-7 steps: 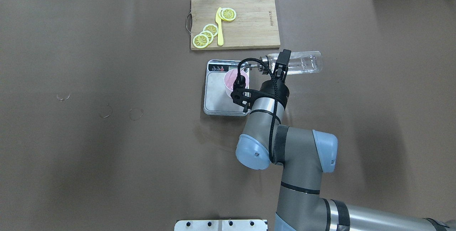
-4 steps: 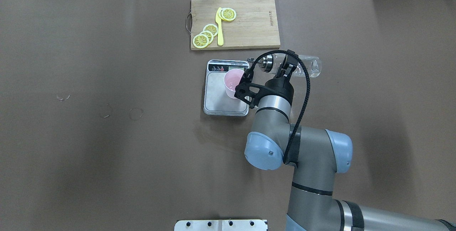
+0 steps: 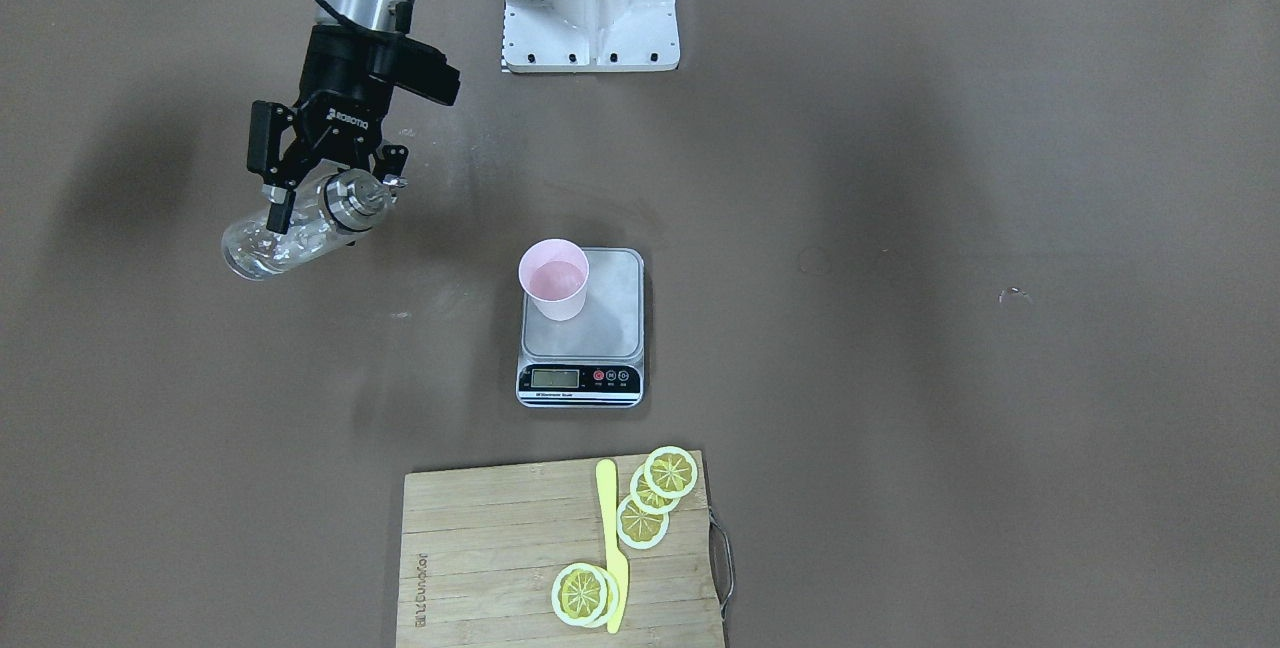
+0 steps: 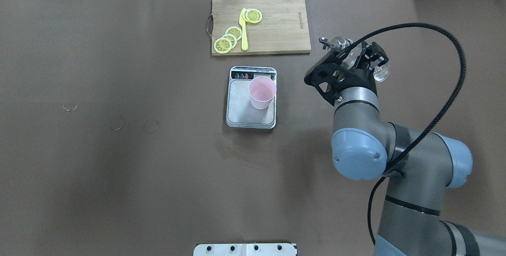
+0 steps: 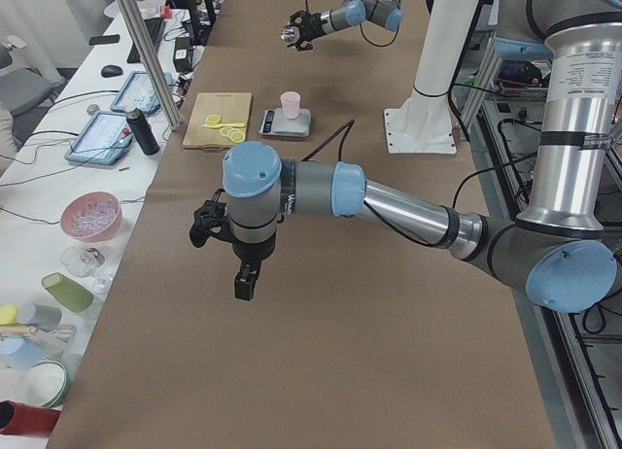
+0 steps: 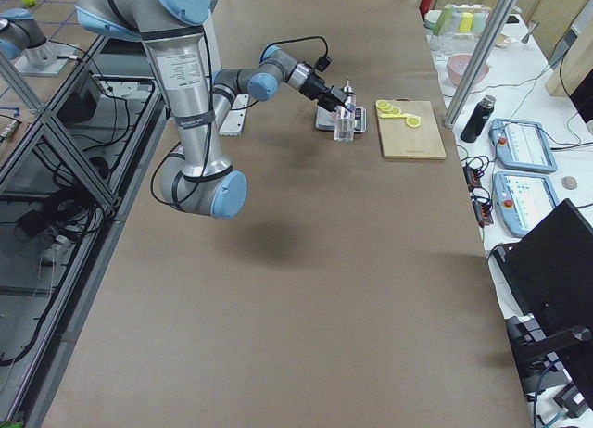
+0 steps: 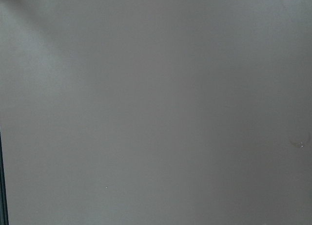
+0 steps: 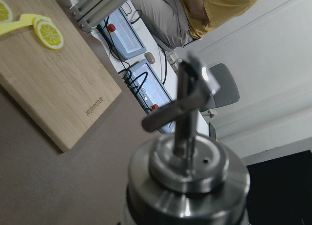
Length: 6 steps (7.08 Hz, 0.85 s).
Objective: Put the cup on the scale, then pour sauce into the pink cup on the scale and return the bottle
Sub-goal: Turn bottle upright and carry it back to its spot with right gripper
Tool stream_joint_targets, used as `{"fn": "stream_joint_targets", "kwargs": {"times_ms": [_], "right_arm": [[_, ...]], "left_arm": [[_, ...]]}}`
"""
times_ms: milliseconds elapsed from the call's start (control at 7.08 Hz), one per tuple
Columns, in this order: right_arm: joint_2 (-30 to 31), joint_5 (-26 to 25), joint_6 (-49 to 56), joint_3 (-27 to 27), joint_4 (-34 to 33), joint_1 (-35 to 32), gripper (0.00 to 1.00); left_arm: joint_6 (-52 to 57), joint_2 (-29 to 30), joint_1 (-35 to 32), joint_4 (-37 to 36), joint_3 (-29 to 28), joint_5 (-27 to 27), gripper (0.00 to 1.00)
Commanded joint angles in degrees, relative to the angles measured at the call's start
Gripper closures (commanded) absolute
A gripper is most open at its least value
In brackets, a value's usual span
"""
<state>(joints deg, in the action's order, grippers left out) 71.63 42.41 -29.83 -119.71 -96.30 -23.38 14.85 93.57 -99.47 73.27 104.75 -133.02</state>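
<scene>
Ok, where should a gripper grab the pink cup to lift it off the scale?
Likely across the cup wall just under the rim, coming straight down: it stands upright, open-topped, widest at the top, alone on the scale. Keep it level; it seems to hold liquid.

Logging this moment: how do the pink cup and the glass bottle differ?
The cup stands upright on the scale; the bottle hangs tilted in the right gripper, away from the scale. The cup is opaque pink and open-topped; the bottle is clear glass with a metal spout.
</scene>
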Motion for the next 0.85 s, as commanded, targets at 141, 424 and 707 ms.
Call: {"fn": "stream_joint_targets", "kwargs": {"times_ms": [141,424,707], "right_arm": [[13.5,2.07,-10.21,0.26,21.43,-2.28,1.0],[20.01,2.07,-22.4,3.66,36.03,-2.28,1.0],[20.66,2.15,-25.7,9.92,48.9,-2.37,1.0]], "left_arm": [[-0.09,0.13,0.15,0.47,-2.35,1.01,0.01],[0.09,-0.05,0.33,2.04,-6.98,0.92,0.01],[-0.43,-0.05,0.33,10.72,-14.2,0.48,0.01]]}}
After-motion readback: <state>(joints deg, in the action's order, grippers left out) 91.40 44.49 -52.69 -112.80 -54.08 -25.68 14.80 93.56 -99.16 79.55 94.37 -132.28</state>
